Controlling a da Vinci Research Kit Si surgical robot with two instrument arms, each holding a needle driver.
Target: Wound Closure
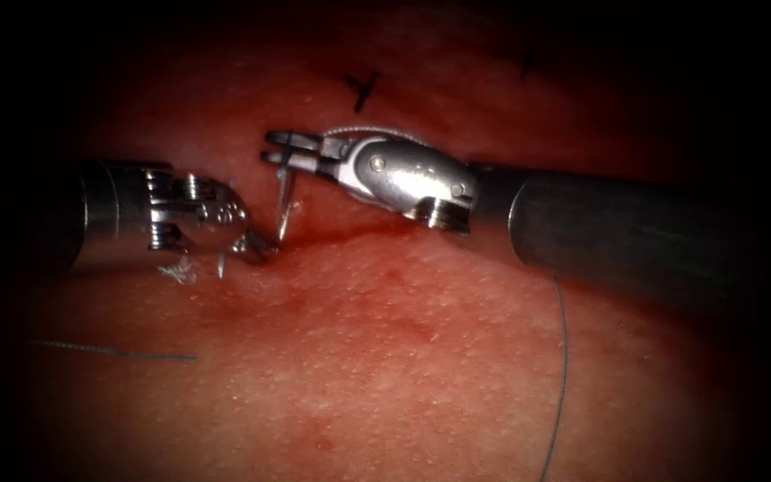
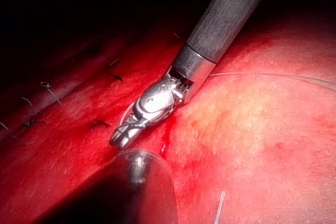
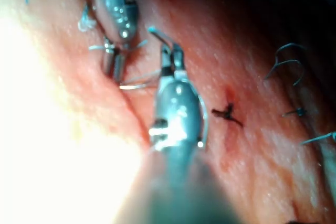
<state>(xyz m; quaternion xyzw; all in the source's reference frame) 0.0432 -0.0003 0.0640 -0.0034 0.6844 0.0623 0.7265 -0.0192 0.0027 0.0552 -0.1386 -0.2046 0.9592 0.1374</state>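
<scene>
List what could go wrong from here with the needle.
The right hand grips the needle close to one end, its lower end at the cut; it may swivel in the grip.
The left hand sits right beside the needle; whether it holds it is unclear, and the two could collide.
Loose thread trails below the right shaft and could snag.

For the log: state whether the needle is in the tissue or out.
In. The needle, held near its upper end by the right tool, runs down into the tissue at the cut, beside the left tool.
</scene>
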